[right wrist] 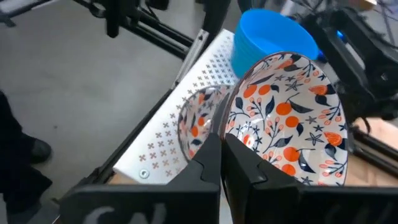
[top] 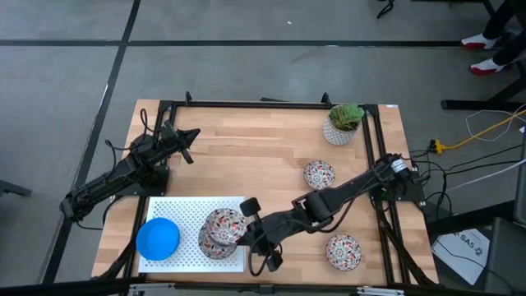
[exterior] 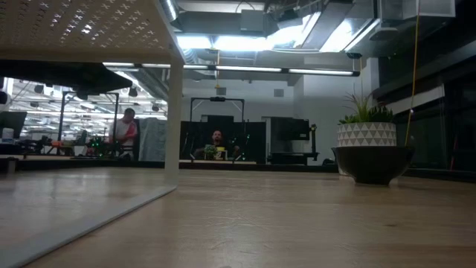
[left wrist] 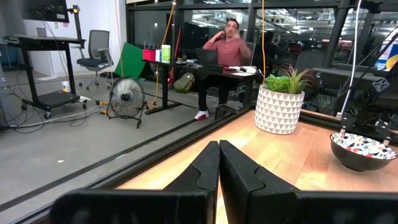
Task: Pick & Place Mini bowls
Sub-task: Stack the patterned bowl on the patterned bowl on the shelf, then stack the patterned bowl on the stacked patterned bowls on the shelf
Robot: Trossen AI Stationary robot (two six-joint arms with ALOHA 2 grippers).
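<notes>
A small round white bowl with a red-and-blue floral pattern (right wrist: 289,118) is pinched by its rim in the closed right gripper (right wrist: 221,158), tilted above a second patterned bowl (top: 215,240) on the white perforated tray (top: 185,215), near the plain bright blue bowl (top: 158,238). Two more patterned bowls (top: 319,174) (top: 343,252) are left on the wooden table (top: 246,156); the left gripper (left wrist: 219,171) is held shut and empty, well apart. The bowl is judged rigid, glazed, slippery and chippable, best taken by the thin rim and set down gently.
</notes>
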